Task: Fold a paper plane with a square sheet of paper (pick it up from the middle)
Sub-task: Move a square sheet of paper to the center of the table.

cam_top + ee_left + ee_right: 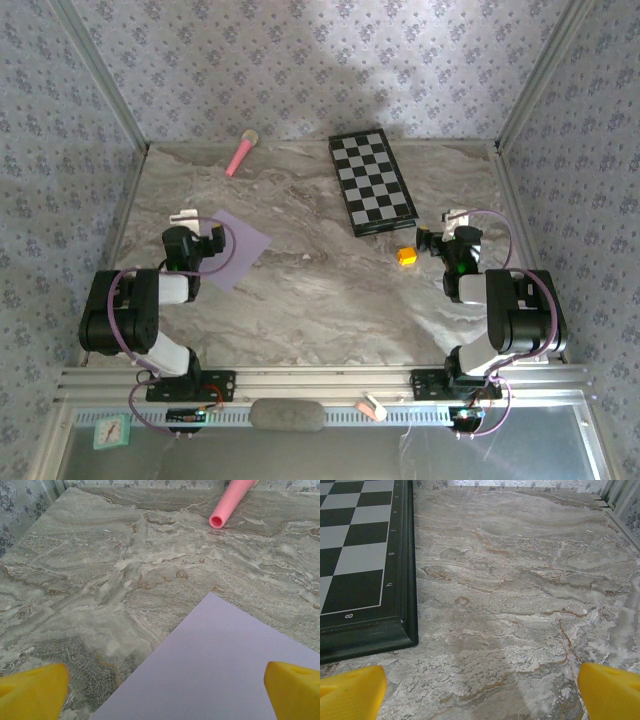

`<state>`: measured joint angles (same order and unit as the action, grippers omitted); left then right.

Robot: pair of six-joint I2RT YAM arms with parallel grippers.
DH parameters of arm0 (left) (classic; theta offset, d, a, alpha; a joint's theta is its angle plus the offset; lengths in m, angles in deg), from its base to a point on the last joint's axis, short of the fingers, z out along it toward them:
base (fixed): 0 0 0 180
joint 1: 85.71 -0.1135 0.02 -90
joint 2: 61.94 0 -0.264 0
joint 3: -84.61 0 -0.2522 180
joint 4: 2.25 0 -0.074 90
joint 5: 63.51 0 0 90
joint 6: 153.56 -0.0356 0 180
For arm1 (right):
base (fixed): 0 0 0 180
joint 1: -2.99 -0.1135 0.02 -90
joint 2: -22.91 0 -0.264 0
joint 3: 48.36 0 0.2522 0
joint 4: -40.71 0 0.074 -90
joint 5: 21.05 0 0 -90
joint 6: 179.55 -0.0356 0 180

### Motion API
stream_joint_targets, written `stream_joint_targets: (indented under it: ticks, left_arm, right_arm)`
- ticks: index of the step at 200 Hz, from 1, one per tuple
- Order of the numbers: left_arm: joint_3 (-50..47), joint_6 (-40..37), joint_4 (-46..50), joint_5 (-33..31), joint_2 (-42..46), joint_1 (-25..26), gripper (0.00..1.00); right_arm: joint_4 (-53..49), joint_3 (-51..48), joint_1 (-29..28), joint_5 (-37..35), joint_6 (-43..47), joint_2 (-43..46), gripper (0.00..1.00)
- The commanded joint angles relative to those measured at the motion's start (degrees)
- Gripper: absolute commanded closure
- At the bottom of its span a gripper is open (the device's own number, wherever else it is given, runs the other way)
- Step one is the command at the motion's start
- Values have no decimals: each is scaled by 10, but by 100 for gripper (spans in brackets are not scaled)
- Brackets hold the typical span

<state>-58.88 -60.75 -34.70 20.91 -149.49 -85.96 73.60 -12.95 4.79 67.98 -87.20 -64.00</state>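
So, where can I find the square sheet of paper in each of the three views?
Top external: the square sheet of paper lies left of centre, beside the left arm.
Left wrist: its corner takes the lower right, pointing towards the pink stick.
Right wrist: this camera faces the checkered board, which lies right of the paper.
Shared landmark: the pink stick at the far edge; also the board.

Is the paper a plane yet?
Not yet. Nothing is folded: the square sheet of paper lies flat, uncreased. In hand: the left gripper hangs open over it; the right gripper is open beside the checkered board. Left: picking it up and every fold.
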Motion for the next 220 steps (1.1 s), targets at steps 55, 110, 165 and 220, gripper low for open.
stream_joint_targets:
  ticks: [55, 110, 165, 220]
  left_arm:
    - [19, 0, 38, -10, 27, -3, 1]
    - [137, 73, 308, -49, 127, -3, 0]
    - [298, 274, 504, 91, 92, 13, 0]
    - [350, 465, 583, 171, -11, 16, 0]
  right_arm:
    - [-33, 14, -2, 11, 2, 26, 0]
    - [-223, 61, -10, -39, -52, 171, 0]
    - [-520, 248, -27, 69, -207, 184, 0]
    - [-554, 325, -35, 203, -330, 98, 0]
